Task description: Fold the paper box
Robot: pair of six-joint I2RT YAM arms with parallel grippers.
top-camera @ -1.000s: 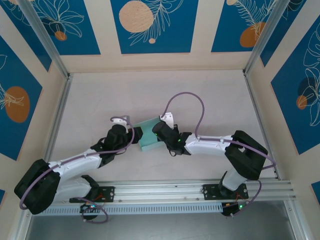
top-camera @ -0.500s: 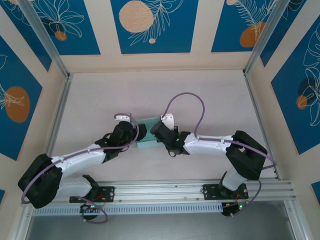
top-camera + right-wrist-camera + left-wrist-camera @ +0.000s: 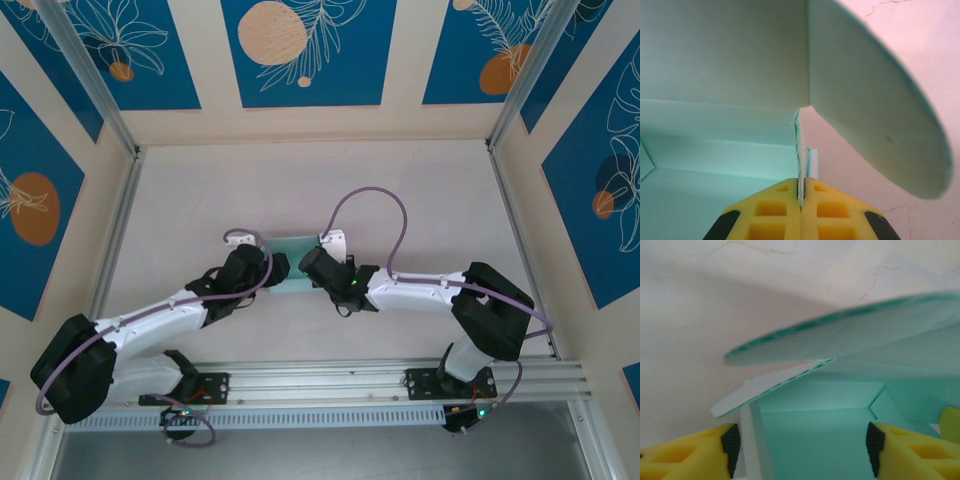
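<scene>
We see both arms reaching in from the near edge, forearms converging mid-table. The paper box sits on the table between the wrists. Right gripper: jaws together, pinching a thin box wall. Left gripper: jaws apart, straddling the box's open left end, flaps overhanging above.

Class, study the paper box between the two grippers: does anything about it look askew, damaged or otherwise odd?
Nothing looks torn or crushed. The paper box is only half folded: in the left wrist view two flaps splay loosely over its open end, one above the other, untucked.
</scene>
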